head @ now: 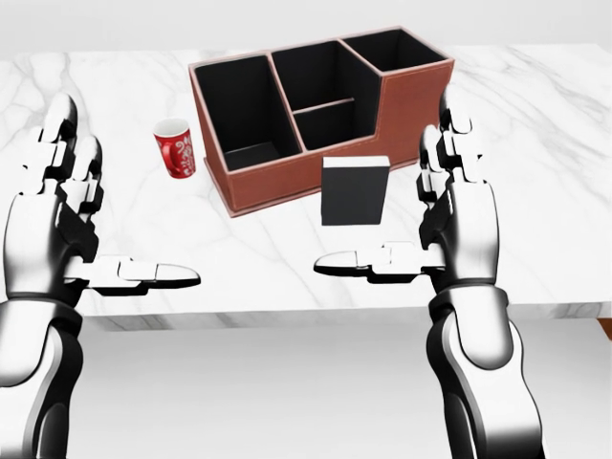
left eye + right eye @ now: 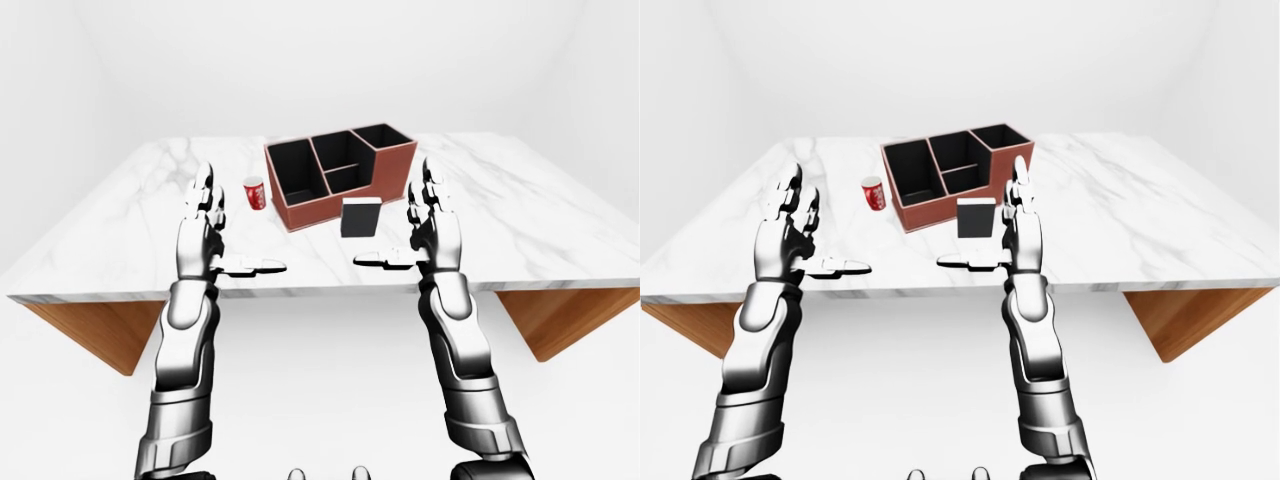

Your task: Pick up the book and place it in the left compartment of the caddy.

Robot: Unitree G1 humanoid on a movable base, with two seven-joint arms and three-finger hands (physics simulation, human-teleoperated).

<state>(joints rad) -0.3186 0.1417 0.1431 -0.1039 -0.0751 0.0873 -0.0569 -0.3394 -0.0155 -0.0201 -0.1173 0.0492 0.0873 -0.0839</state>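
On marble table (image 1: 535, 115), black book (image 1: 354, 190) w/ white top edge upright; right robot hand (image 1: 449, 206) fingers apart.

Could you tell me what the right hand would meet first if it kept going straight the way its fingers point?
Probably the caddy's right end; the right hand passes just right of the book, though depth is unclear.

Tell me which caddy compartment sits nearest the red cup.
The left compartment of the caddy: in the head view it borders the wall facing the red cup; the other compartments lie farther right.
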